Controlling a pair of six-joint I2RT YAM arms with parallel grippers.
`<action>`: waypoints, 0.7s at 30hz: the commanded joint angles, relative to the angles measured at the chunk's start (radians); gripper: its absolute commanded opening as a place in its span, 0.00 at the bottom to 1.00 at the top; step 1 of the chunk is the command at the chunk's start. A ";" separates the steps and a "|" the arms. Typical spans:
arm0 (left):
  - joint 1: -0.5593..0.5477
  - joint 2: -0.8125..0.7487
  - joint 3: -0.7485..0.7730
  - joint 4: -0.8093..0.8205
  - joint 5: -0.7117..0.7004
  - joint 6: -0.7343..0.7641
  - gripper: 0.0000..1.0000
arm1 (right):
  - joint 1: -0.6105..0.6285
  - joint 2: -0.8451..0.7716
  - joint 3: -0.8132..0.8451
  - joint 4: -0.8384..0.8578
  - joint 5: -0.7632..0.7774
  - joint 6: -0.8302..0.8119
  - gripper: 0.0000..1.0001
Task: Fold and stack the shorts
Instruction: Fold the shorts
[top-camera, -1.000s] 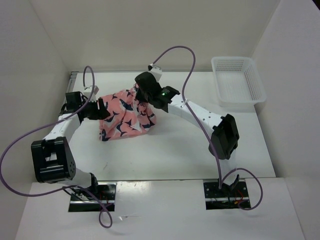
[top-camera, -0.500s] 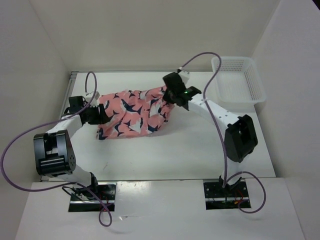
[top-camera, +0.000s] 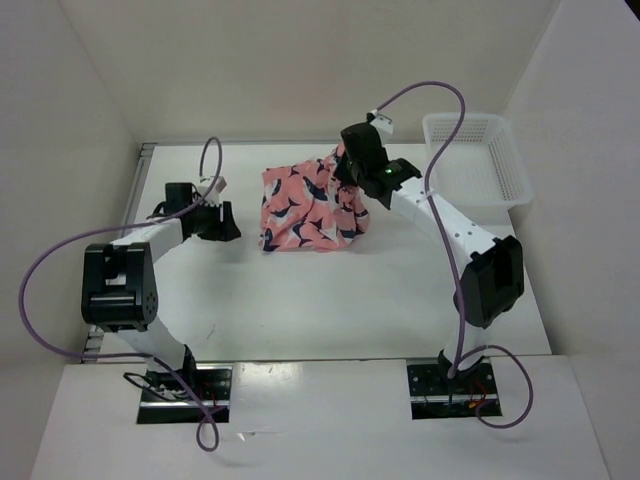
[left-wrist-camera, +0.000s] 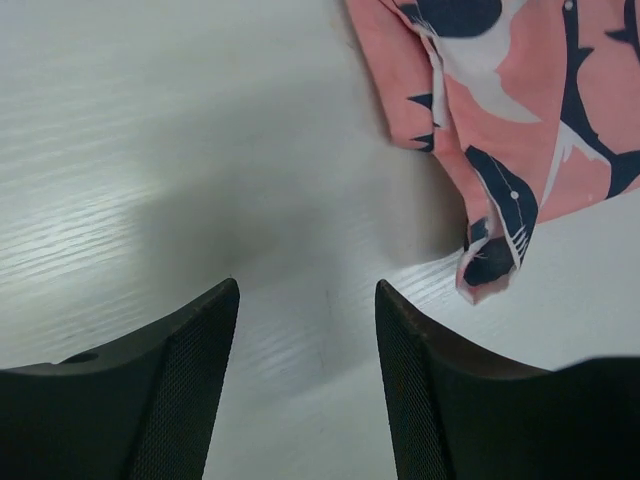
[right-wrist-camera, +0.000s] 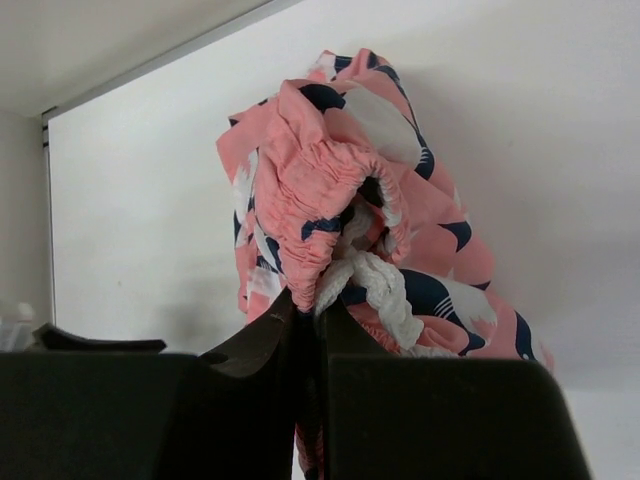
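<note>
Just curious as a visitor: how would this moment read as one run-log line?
left gripper: open, beside shorts, not touching | right gripper: shut on shorts waistband | fold: not done

Table (top-camera: 330, 300): white, faintly wood-grained, filling mid-frame.
Walls (top-camera: 250, 70): plain white panels along the top, left and right edges.
Light: even, with soft shadows.
</note>
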 joint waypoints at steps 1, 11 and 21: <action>-0.050 0.063 0.030 0.056 0.014 0.005 0.64 | 0.031 0.064 0.084 0.026 -0.004 -0.026 0.00; -0.115 0.206 0.123 0.108 0.004 0.005 0.64 | 0.089 0.279 0.328 -0.032 -0.010 -0.044 0.00; -0.115 0.275 0.123 0.139 0.003 0.005 0.63 | 0.166 0.471 0.618 -0.100 -0.039 -0.044 0.00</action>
